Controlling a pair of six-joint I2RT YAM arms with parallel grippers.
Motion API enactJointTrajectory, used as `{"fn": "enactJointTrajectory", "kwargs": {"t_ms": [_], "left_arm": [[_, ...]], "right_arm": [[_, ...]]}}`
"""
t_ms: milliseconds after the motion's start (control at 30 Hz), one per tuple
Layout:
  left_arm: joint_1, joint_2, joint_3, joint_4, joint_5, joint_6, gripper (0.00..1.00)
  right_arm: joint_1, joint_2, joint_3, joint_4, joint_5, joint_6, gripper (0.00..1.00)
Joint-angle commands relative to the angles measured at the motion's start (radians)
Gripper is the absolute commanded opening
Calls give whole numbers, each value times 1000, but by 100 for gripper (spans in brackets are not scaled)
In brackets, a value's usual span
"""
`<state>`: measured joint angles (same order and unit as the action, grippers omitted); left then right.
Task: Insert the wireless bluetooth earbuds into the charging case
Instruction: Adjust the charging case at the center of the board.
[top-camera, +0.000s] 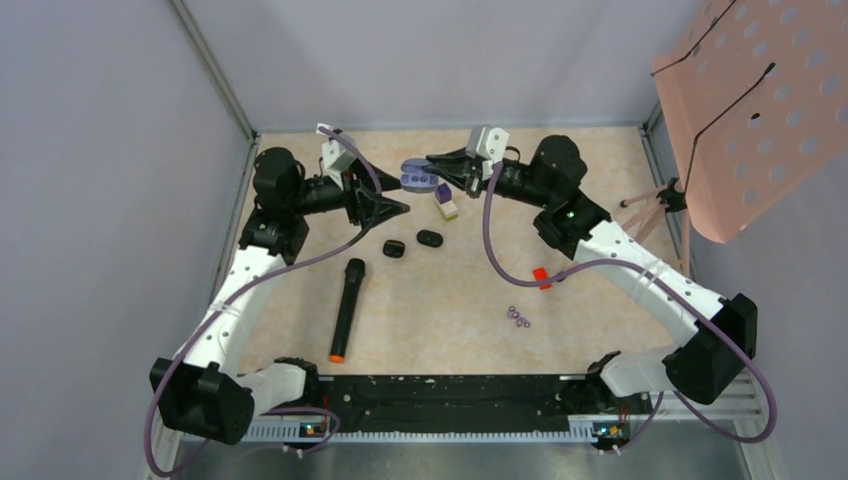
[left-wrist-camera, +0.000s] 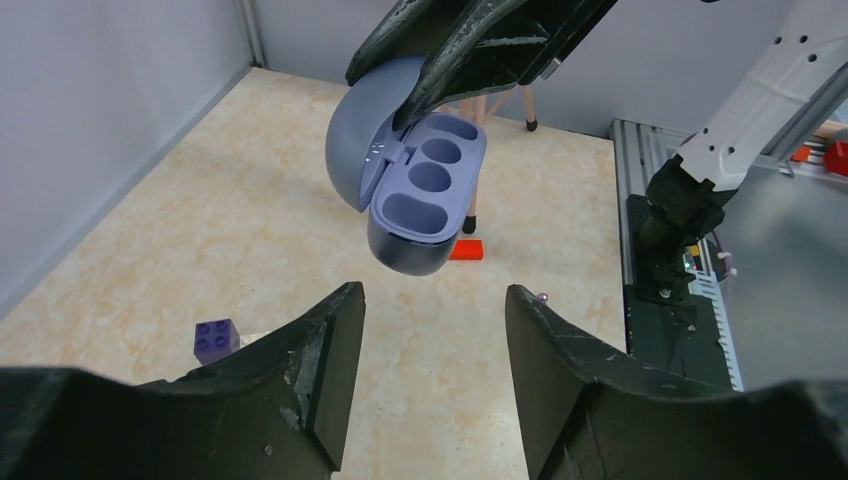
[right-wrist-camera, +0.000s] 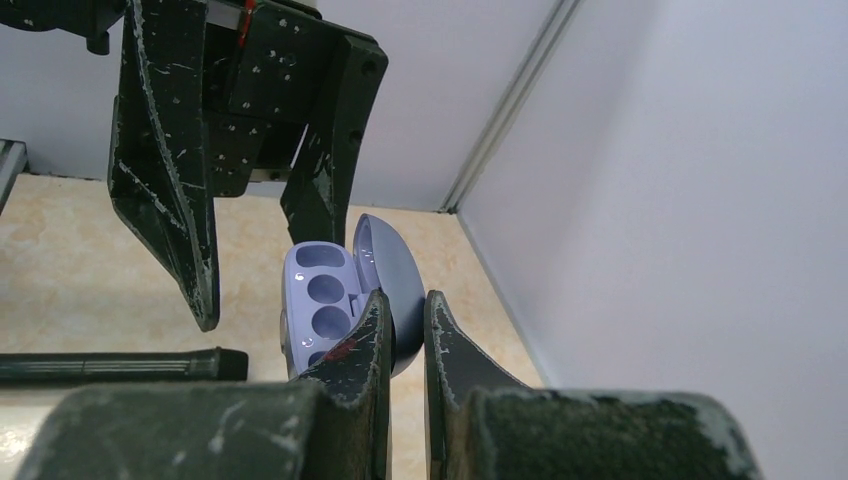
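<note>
Charging case (top-camera: 418, 177) lid is partly masked by the right fingers (top-camera: 447, 162), which are clamped on it; the case is held open. Left fingers (top-camera: 388, 208) are apart at its 7 o'clock. Two wireless bluetooth earbuds (top-camera: 393, 248), too small for their shape to be resolved, are seen on the counter (top-camera: 450, 320) at 5 o'clock. A microphone (top-camera: 345, 308) is noted at their 9 o'clock.

My left arm (top-camera: 235, 290) reaches forward from its base at the near left, bent at the elbow, with the wrist turned inward so that my left gripper (top-camera: 395, 208) points right toward my other hand; its jaws stand apart with nothing between them. My right arm (top-camera: 640, 270) comes in from the far right, folded at the elbow, wrist pointing left, and my right gripper (top-camera: 440, 162) is pinched almost closed on the raised lid of the charging case (left-wrist-camera: 425, 195), holding it aloft. The two grippers face each other, tips near but apart.
</note>
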<state>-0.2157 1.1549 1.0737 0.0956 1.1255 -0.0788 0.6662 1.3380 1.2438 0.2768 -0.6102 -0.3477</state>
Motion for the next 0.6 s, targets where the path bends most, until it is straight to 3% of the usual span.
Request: {"fn": "enactJointTrajectory", "kwargs": {"t_ms": [0, 167, 567], "left_arm": [[-13, 1, 41, 104, 56, -38, 58], [-38, 14, 44, 155, 39, -76, 56], [-56, 29, 48, 182, -3, -97, 41]], "right_arm": [[26, -9, 7, 58, 4, -1, 0], [37, 1, 8, 56, 12, -5, 0], [44, 6, 1, 42, 19, -19, 0]]}}
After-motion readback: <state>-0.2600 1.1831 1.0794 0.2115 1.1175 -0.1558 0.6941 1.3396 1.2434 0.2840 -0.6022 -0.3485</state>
